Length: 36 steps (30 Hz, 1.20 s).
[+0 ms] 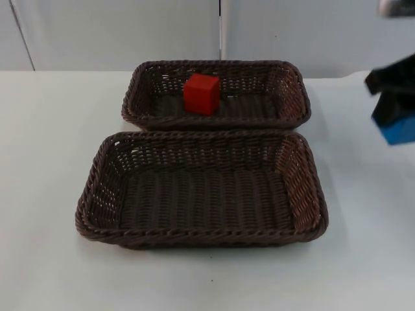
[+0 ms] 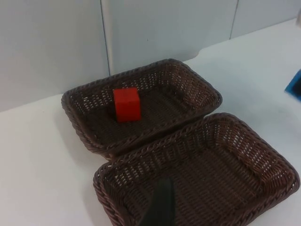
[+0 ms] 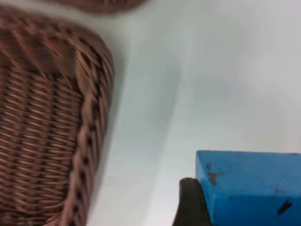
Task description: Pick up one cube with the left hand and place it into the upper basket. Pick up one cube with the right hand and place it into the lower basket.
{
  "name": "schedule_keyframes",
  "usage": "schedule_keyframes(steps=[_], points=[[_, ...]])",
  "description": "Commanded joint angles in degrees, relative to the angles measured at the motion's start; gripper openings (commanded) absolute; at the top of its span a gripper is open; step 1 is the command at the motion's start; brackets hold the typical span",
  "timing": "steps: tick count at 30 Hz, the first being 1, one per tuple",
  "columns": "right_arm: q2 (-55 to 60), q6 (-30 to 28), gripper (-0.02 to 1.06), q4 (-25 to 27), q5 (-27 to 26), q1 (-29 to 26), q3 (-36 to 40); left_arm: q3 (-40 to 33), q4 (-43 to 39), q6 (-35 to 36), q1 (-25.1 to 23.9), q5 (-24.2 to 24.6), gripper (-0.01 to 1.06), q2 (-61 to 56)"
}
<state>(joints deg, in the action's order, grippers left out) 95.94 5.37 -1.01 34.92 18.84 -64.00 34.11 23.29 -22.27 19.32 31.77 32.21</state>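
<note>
Carrying the blue foam cube [image 1: 397,129] shut in its fingers, the right pincer [image 1: 393,103] hangs beside the empty lower brown wicker basket [image 1: 104,168]; next it must travel over it and release. The red cube [image 1: 201,94] already lies in the upper brown wicker basket [image 1: 295,84]. Of the left pincer [image 2: 160,207], waiting above the lower basket, I cannot tell the opening.

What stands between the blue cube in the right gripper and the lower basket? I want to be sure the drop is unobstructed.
Nothing visible. The right gripper holds the blue cube beside the lower basket, with bare table between them. The basket's inside is free; the red cube sits in the upper basket.
</note>
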Motion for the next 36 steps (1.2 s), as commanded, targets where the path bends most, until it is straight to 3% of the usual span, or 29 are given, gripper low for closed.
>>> schedule_keyframes(steps=[1,8,27,36], points=[[-4.21,-0.23,0.0,-0.14,1.48,0.33,-0.25,-0.18,0.05,0.14,-0.02,-0.42,0.76,-0.24],[-12.02,-0.33,0.0,-0.14,2.56,0.33,-0.25,-0.18,0.05,0.14,-0.02,-0.42,0.76,-0.24],[-12.86,-0.62,0.0,0.31,2.98,0.43,-0.25,-0.18,0.05,0.14,-0.02,-0.42,0.76,-0.24],[-12.37,-0.89,0.0,0.18,1.7,7.48,-0.25,-0.18,0.05,0.14,-0.02,-0.42,0.76,-0.24]])
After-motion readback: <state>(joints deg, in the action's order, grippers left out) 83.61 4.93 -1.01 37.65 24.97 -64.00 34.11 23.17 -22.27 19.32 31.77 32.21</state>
